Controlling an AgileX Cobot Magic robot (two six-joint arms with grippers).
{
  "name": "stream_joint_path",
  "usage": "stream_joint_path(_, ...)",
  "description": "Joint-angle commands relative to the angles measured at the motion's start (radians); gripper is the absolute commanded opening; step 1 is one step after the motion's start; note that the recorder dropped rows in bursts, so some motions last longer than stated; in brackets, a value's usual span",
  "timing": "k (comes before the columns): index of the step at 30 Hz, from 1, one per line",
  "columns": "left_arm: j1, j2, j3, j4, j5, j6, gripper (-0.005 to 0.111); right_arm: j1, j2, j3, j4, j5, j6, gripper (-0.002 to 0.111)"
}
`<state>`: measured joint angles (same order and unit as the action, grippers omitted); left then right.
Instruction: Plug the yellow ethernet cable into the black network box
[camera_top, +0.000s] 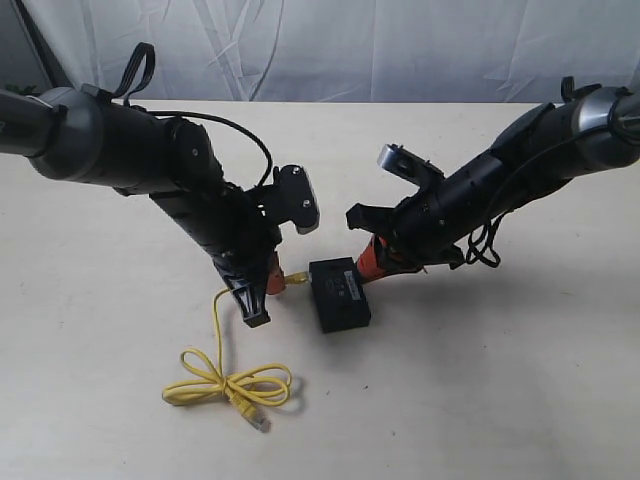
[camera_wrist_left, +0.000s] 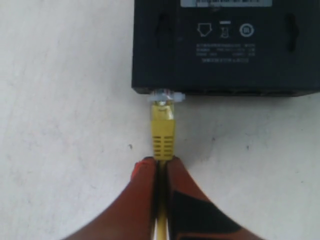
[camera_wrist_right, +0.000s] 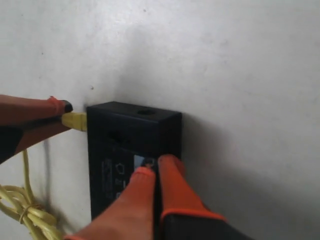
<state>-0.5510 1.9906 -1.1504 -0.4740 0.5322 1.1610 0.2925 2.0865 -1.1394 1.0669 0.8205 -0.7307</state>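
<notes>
The black network box (camera_top: 340, 293) lies flat mid-table, label side up. The yellow ethernet cable (camera_top: 228, 382) lies coiled in front, one strand rising to my left gripper (camera_top: 272, 282). In the left wrist view that gripper (camera_wrist_left: 161, 161) is shut on the cable just behind its yellow boot (camera_wrist_left: 163, 135); the clear plug (camera_wrist_left: 163, 96) touches the box's side (camera_wrist_left: 225, 50) at a port. Seen from the right wrist, the boot (camera_wrist_right: 75, 121) meets the box (camera_wrist_right: 125, 145). My right gripper (camera_wrist_right: 156, 167) is shut, its tips resting against the box's right side by the white label; it shows in the exterior view (camera_top: 368, 262) too.
The pale table (camera_top: 500, 380) carries only the box, the cable and both arms. The cable's loose end with its clear plug (camera_top: 260, 423) lies near the front edge. A grey curtain (camera_top: 350, 45) hangs behind the table.
</notes>
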Motion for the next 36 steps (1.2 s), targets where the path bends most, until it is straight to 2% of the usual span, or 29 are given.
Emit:
stream_joint_path(1, 0.001, 0.000, -0.004, -0.032, -0.011, -0.001, 0.000, -0.001, -0.001, 0.000, 0.093, 0.064, -0.087, 0.000)
stream_joint_path(36, 0.001, 0.000, -0.004, -0.034, -0.031, -0.001, 0.000, -0.001, -0.001, 0.000, 0.087, -0.007, -0.107, 0.000)
